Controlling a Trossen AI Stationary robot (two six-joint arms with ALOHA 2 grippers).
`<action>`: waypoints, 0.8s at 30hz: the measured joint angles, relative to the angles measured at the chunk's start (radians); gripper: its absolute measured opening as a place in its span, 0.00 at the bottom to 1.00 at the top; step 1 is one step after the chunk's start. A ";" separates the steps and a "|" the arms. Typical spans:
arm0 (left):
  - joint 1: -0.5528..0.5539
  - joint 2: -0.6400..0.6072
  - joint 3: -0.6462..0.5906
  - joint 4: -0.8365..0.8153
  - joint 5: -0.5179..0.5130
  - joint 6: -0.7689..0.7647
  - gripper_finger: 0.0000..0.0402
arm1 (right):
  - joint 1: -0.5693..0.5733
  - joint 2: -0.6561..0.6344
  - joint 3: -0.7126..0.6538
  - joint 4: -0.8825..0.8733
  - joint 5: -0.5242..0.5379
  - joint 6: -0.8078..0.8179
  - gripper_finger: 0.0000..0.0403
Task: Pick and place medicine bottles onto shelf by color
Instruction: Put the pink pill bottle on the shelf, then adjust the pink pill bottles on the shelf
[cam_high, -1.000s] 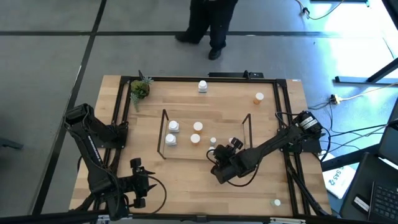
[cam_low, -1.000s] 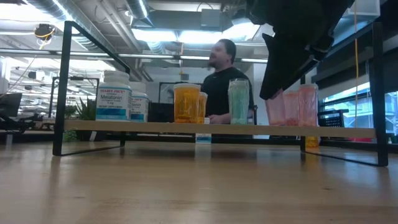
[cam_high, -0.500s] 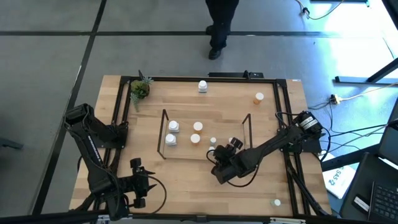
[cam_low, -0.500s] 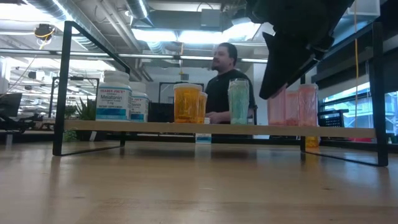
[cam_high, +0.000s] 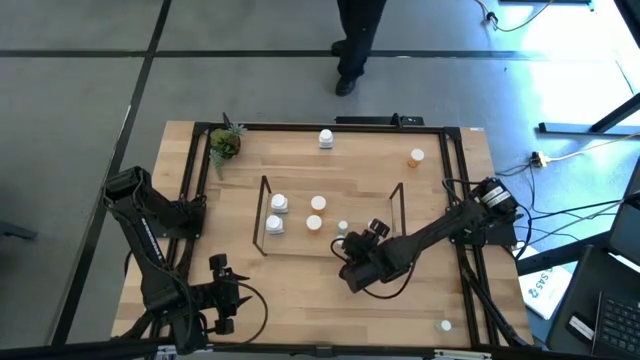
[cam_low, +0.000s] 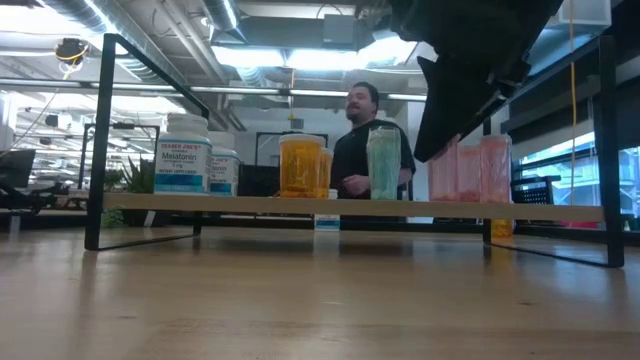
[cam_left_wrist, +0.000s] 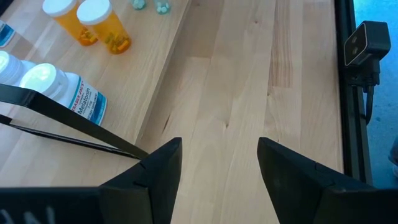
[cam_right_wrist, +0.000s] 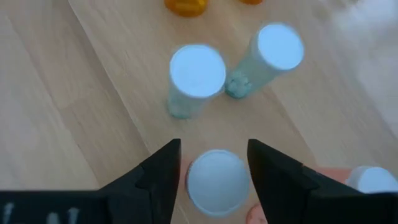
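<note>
The right gripper (cam_right_wrist: 211, 165) stands open over a white-capped pink bottle (cam_right_wrist: 216, 182) on the black wire shelf (cam_high: 330, 245), apparently just released. Beyond the shelf, an orange bottle (cam_high: 416, 157) and a white bottle (cam_high: 326, 138) wait on the table. The left gripper (cam_left_wrist: 219, 165) idles open, nearside of the shelf.

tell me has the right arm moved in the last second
Yes, slightly. In the low view the right arm has edged left against the pink bottles on the shelf, uncovering more of them. The shelf and bottles have not shifted.
</note>
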 joint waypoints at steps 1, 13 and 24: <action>0.000 0.000 0.000 0.000 0.000 0.000 0.51 | -0.004 0.000 0.000 0.000 -0.017 0.000 0.48; 0.000 0.000 0.000 0.000 0.000 0.000 0.51 | -0.037 0.000 0.000 0.000 -0.060 -0.023 0.55; 0.000 0.000 0.000 0.000 0.002 0.000 0.51 | -0.038 0.000 0.069 -0.082 -0.012 -0.051 0.55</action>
